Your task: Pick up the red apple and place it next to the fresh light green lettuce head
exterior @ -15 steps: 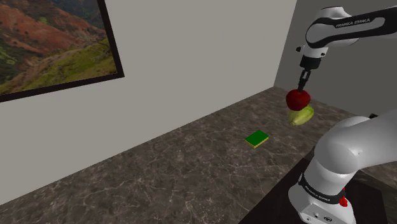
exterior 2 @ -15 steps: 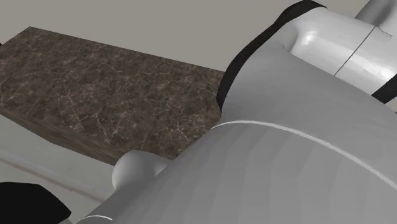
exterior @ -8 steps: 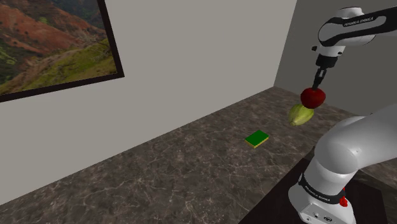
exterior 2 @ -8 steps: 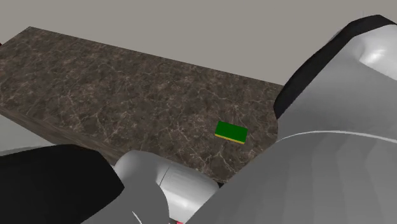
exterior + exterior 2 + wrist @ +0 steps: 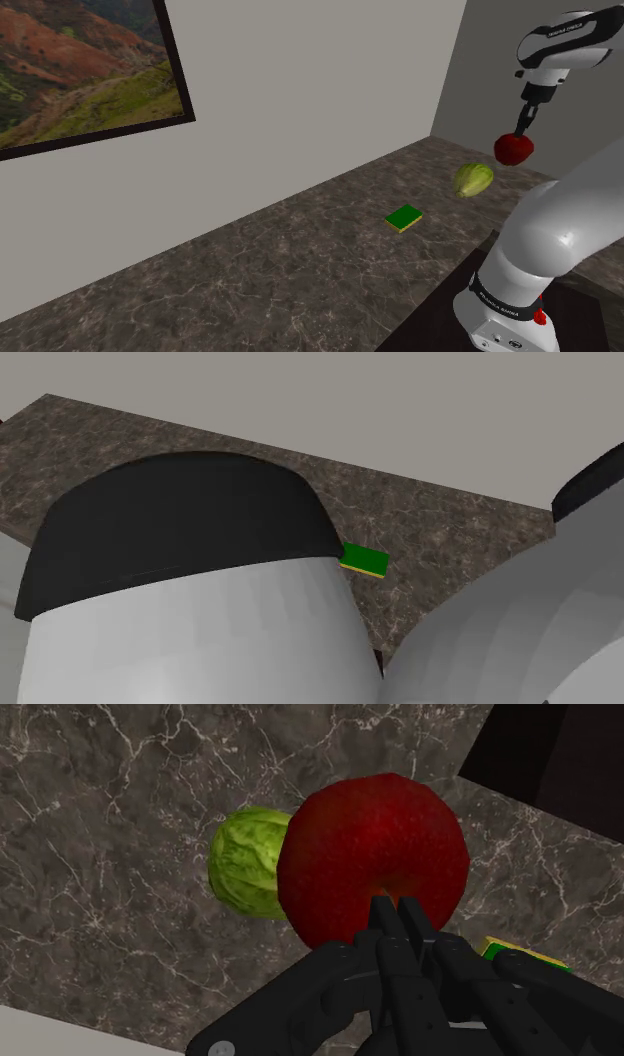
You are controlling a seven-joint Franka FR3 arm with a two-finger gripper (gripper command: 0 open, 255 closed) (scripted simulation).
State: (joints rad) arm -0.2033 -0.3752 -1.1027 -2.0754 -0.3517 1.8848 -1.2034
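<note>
Hand [image 5: 398,909]: fingers drawn almost together, pinching the top of the red apple [image 5: 370,854]. The apple hangs clear of the surface [image 5: 100,854]. Beneath and just to one side of it, the pale green lettuce [image 5: 243,862] lies on the surface. A green pad [image 5: 404,218] lies farther off.

The red apple [image 5: 375,854] is covering one side of the lettuce [image 5: 245,862]; the fingers [image 5: 383,924] are hiding most of the green pad [image 5: 500,949]. The arm [image 5: 200,602] is blocking much of the counter [image 5: 150,437].
</note>
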